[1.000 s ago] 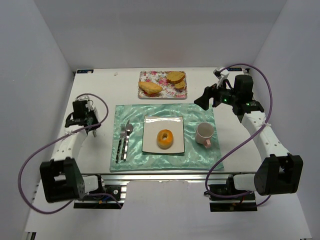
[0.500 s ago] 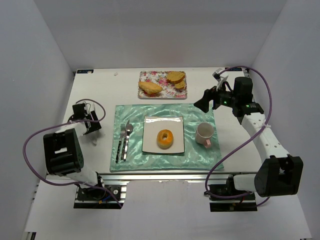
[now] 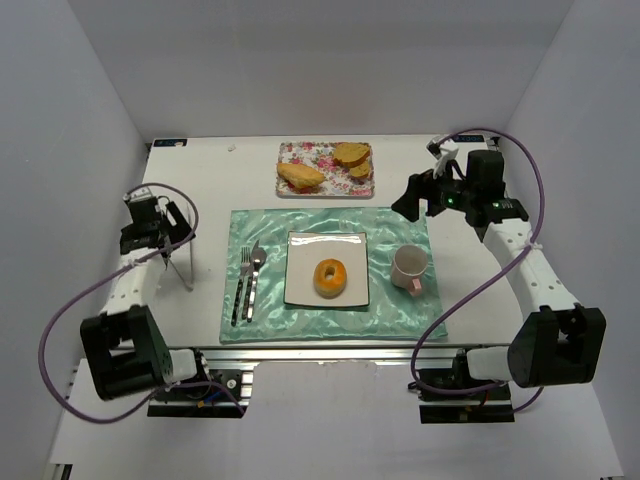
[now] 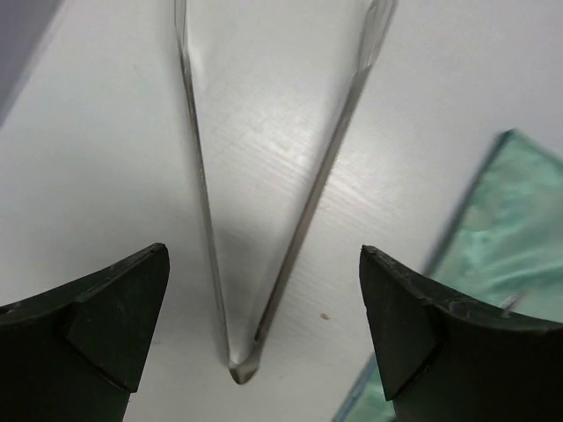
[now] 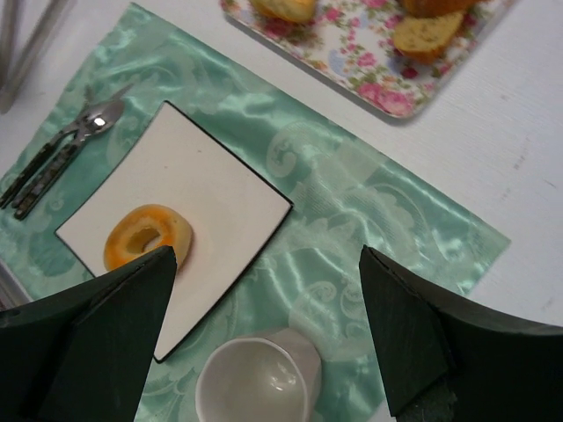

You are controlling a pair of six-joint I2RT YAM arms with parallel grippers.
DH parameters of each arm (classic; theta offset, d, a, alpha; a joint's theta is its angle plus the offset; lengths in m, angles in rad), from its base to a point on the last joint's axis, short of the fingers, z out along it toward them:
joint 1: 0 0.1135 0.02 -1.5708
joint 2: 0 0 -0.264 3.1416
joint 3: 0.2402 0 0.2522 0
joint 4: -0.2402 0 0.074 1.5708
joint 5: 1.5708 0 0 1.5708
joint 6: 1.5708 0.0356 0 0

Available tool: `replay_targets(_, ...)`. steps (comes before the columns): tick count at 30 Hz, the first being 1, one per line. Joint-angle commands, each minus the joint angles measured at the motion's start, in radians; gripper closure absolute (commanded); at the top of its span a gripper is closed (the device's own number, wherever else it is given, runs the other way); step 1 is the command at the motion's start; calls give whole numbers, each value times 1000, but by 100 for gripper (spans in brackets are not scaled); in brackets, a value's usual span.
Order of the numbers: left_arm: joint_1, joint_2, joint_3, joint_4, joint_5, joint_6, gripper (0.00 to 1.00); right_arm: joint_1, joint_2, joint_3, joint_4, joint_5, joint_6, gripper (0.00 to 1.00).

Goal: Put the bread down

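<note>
- When looking for the bread, find it flat on the white square plate, hole up, toward the plate's near edge.
- Plate centred on a green mat on the bench; fork and knife just left of the plate, pink cup just right of it, both on the mat.
- Left gripper: released, fingers spread wide, grasping nothing; over bare bench off the mat's left edge, with the closed end of metal tongs between the fingers, touching neither.
- From that gripper, bread well apart to the right, beyond the fork and knife.
- Right gripper: also released and empty, raised near the mat's far right corner.
- From its wrist view, bread low and left of the gap, by one finger's tip; cup below the gap.
- Flowered tray at the bench's far edge, carrying a roll and toast slices, apart from the mat.
</note>
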Motion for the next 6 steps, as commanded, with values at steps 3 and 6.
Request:
replay_targets(3, 0, -200, 58, -84, 121, -89, 2, -7, 21, 91, -103, 187, 26, 10)
replay_targets(6, 0, -305, 35, -84, 208, -118, 2, -7, 4, 79, -45, 180, 63, 10)
